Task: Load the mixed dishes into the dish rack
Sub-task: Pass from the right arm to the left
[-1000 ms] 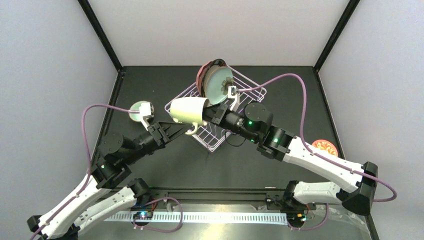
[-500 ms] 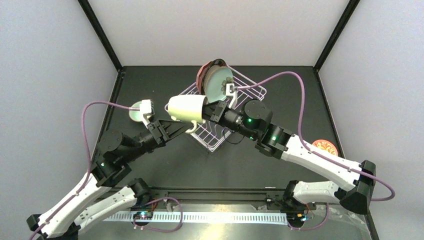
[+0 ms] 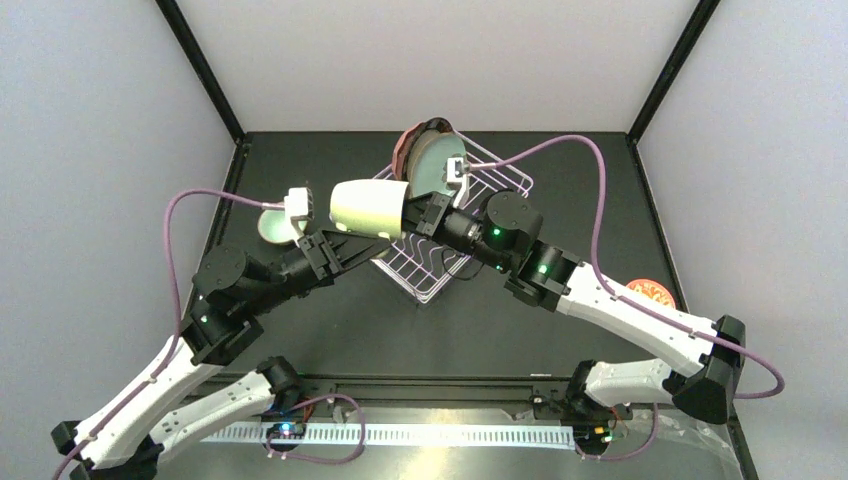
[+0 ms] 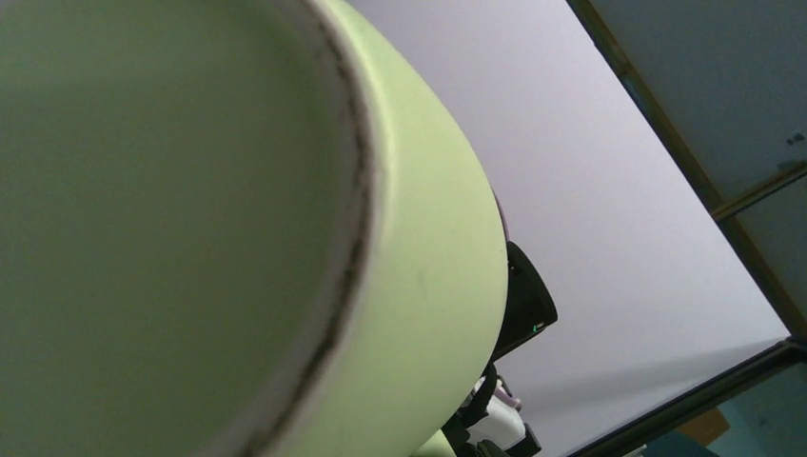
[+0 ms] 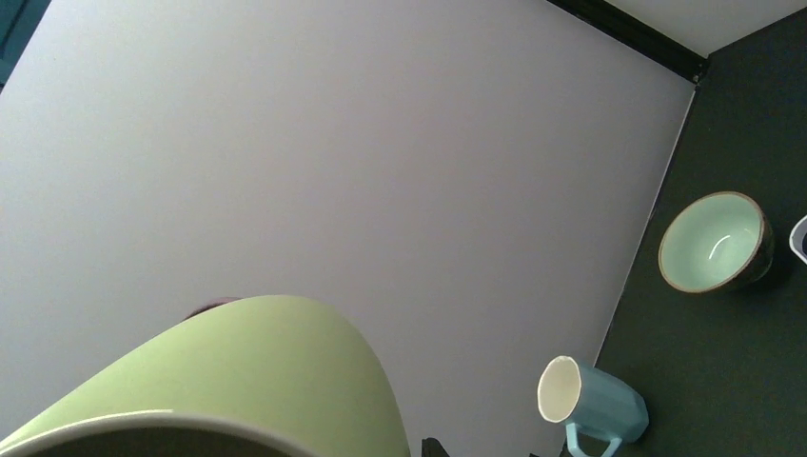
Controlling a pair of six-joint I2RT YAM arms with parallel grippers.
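Observation:
The cream mug point(image 3: 366, 206) hangs on its side in the air over the left edge of the white wire dish rack point(image 3: 430, 276). My left gripper point(image 3: 352, 241) presses against it from below left and my right gripper point(image 3: 413, 213) from the right; both look shut on it. The mug fills the left wrist view point(image 4: 428, 286) and the bottom of the right wrist view point(image 5: 238, 371), hiding the fingers. Upright plates point(image 3: 428, 160) stand at the rack's far end. The pale-green bowl point(image 5: 712, 243) and the light-blue mug point(image 5: 600, 405) sit on the table.
The pale-green bowl also shows on the left of the table in the top view point(image 3: 272, 228), partly behind my left wrist. A small orange-patterned bowl point(image 3: 650, 293) sits at the right edge. Black frame posts and grey walls enclose the dark table.
My right gripper and the cream mug have moved together up and to the left; my left gripper has moved up and slightly to the right. The mug has turned, so its handle no longer shows from above.

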